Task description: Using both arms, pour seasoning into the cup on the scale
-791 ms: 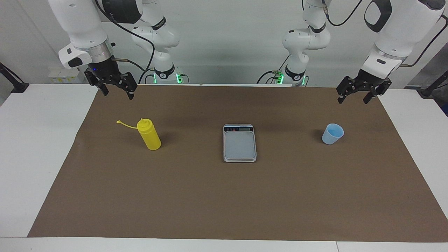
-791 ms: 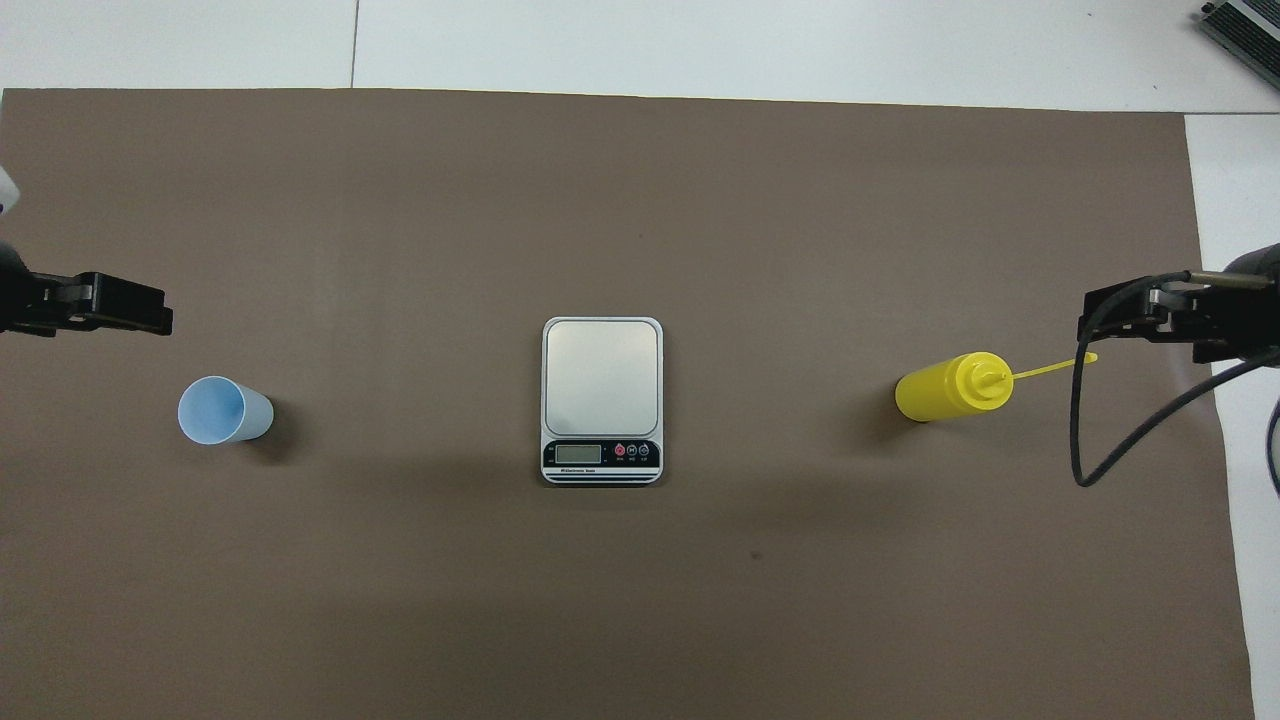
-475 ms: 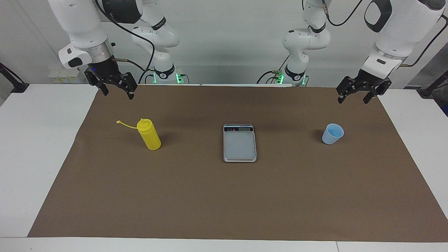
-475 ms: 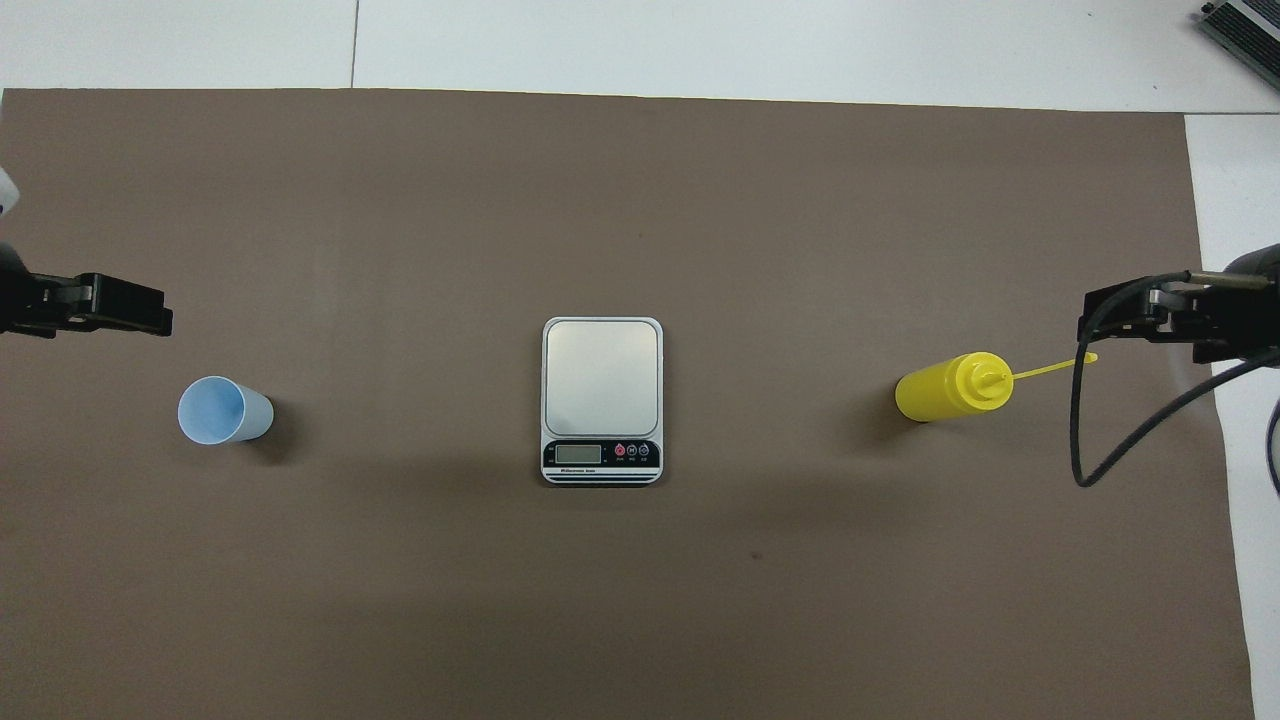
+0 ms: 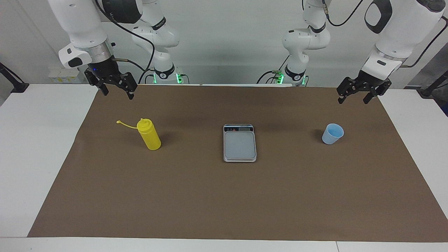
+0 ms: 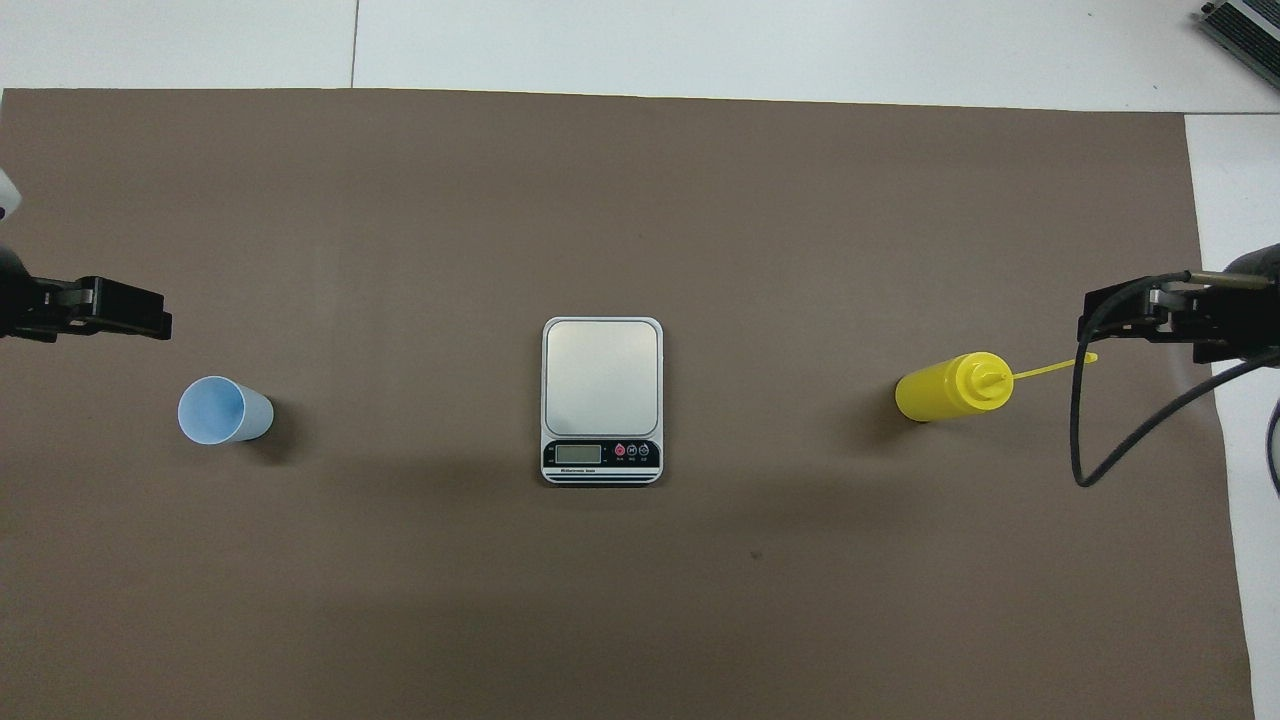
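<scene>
1. The blue cup [image 5: 332, 133] stands upright on the brown mat [image 5: 224, 196] toward the left arm's end of the worktop, well apart from the scale [image 5: 239, 142] at the mat's middle; nothing is on the scale's plate.
2. The yellow bottle [image 5: 149, 134] stands upright toward the right arm's end, its cap strap [image 5: 126, 125] trailing outward.
3. The left gripper [image 5: 352, 97] hangs over the mat's edge by the cup, fingers spread wide and empty. The right gripper [image 5: 116, 91] hangs likewise by the bottle, fingers wide and empty.
4. Likely first step: the cup goes onto the scale. The left gripper should probably come down around the cup's wall and close gently, since thin plastic may buckle.
5. The bottle should be gripped mid-body, clear of the strap.
6. Only the overhead view shows the scale's display [image 6: 578, 453] and buttons clearly; only the facing view shows the grippers' height above the mat.
</scene>
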Tool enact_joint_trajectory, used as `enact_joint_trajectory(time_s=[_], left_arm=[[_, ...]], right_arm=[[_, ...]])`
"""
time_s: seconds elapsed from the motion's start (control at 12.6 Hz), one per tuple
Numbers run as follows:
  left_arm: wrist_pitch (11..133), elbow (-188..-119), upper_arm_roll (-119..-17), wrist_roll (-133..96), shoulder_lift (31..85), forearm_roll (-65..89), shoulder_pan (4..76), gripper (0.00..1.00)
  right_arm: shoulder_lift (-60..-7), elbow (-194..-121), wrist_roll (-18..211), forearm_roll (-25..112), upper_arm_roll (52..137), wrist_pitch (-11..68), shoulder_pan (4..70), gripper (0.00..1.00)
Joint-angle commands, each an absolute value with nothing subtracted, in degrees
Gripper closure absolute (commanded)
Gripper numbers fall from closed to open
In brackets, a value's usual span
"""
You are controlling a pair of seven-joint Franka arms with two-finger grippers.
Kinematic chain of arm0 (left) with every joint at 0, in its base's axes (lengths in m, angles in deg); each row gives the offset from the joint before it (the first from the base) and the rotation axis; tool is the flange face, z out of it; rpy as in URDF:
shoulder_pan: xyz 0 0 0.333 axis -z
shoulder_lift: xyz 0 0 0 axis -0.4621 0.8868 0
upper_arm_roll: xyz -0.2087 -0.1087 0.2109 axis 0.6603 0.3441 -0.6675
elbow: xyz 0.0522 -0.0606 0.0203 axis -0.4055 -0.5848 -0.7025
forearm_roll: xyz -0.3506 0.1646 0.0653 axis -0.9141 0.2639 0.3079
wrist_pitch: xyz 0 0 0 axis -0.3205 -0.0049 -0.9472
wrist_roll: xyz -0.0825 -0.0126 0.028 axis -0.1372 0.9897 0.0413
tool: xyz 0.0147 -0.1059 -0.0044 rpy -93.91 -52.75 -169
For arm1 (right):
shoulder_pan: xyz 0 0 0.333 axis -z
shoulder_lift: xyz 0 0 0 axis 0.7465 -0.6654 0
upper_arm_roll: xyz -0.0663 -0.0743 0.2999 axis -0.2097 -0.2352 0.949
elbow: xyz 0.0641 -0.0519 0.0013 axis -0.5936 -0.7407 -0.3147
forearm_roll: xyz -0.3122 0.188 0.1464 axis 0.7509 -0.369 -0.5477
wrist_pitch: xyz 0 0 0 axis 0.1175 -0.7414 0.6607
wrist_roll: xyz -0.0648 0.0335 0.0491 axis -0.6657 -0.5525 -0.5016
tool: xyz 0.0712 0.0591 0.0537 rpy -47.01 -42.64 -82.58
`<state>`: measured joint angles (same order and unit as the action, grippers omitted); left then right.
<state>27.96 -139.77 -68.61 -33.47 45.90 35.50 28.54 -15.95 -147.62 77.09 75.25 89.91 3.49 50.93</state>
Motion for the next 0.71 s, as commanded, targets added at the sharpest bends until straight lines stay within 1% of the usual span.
enact_joint_trajectory(time_s=[0.0, 0.16, 0.4, 0.63], left_arm=[[30.1, -144.4, -68.7, -34.0, 43.9, 36.2, 28.2, 0.01], [31.5, -147.1, -68.7, -33.9, 43.9, 36.2, 28.2, 0.01], [32.8, -148.3, -68.7, -33.9, 44.4, 36.2, 28.2, 0.02], [36.9, -151.7, -68.7, -33.9, 45.0, 36.2, 28.2, 0.02]], right_arm=[[-14.8, -148.8, 78.1, 75.4, 90.0, 3.2, 51.5, 0.00], [-14.8, -148.8, 78.1, 75.4, 90.0, 3.2, 51.5, 0.00], [-14.8, -148.8, 78.1, 75.3, 90.0, 3.2, 51.5, 0.00], [-14.8, -148.8, 78.1, 75.4, 90.0, 3.2, 51.5, 0.00]])
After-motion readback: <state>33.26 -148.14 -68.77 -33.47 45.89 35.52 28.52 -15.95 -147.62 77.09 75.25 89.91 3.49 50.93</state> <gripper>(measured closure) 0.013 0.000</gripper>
